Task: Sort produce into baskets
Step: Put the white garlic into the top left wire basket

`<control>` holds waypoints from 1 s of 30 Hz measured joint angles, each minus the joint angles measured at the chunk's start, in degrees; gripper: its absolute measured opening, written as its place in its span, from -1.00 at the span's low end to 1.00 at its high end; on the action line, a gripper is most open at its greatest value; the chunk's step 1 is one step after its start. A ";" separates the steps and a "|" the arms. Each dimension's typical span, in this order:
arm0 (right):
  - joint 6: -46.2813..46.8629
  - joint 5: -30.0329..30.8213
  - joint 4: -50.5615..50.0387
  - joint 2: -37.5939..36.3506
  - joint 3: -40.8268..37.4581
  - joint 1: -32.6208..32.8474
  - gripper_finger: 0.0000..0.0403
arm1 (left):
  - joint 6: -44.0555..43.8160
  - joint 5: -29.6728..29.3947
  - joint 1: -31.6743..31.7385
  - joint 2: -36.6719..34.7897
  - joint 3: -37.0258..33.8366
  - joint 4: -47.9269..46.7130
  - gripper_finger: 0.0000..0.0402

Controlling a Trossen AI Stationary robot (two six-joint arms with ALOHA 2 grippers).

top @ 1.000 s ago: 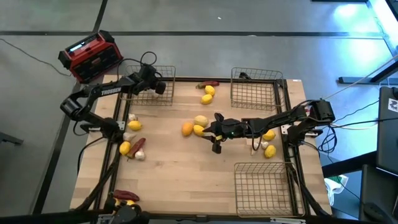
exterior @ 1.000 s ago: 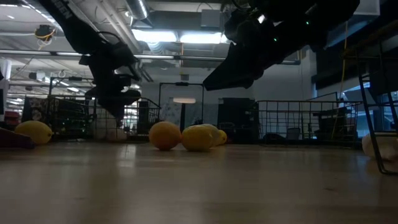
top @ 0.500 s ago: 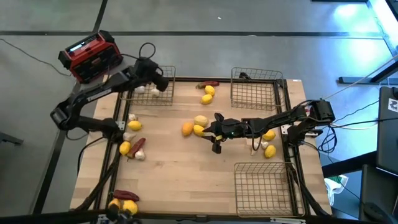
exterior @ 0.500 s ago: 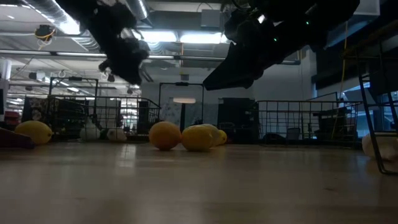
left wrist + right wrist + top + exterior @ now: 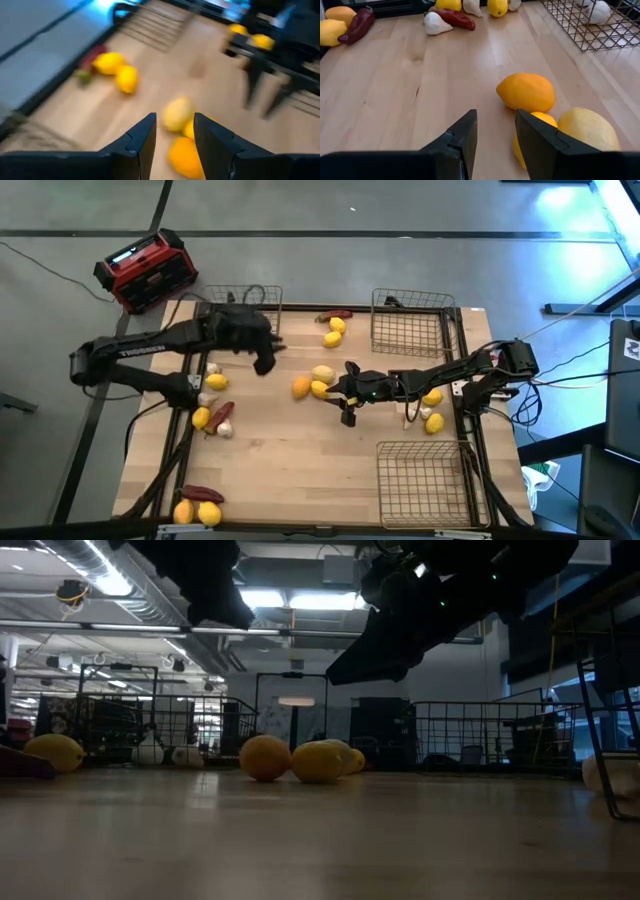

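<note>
with fingers parted and empty, the left gripper is swinging high above the table to the left of the orange fruit at mid-table, the equally parted, empty right gripper on its other side.

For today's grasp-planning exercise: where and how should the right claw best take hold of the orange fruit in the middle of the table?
Grip the orange fruit across its rounded middle, coming down from above. It lies on its side, with two yellow fruits crowding one flank, so the fingers should probably close over the free sides. The right claw already hovers just short of it, fingers apart.
</note>
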 joint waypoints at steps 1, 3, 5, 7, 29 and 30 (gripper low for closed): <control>0.25 0.00 0.01 0.00 0.00 0.01 -0.34 | -0.49 0.00 -1.77 0.13 0.00 -0.36 -0.37; 0.26 0.00 0.02 0.00 0.00 0.01 -0.34 | -1.72 0.00 -5.07 0.14 -0.22 -1.55 -0.37; 0.28 0.00 0.02 0.00 0.00 0.02 -0.34 | -3.71 -0.02 -8.19 0.10 -0.83 -1.52 -0.37; 0.28 0.00 0.10 0.00 0.00 0.02 -0.34 | -6.19 -0.02 -10.94 0.13 -1.68 -2.79 -0.37; 0.11 0.04 0.21 -0.01 0.00 -0.01 -0.34 | -44.85 0.15 -36.16 0.04 -10.93 -23.64 -0.37; 0.03 0.04 0.21 0.00 0.00 -0.01 -0.34 | -46.50 0.15 -36.76 0.03 -10.93 -25.39 -0.37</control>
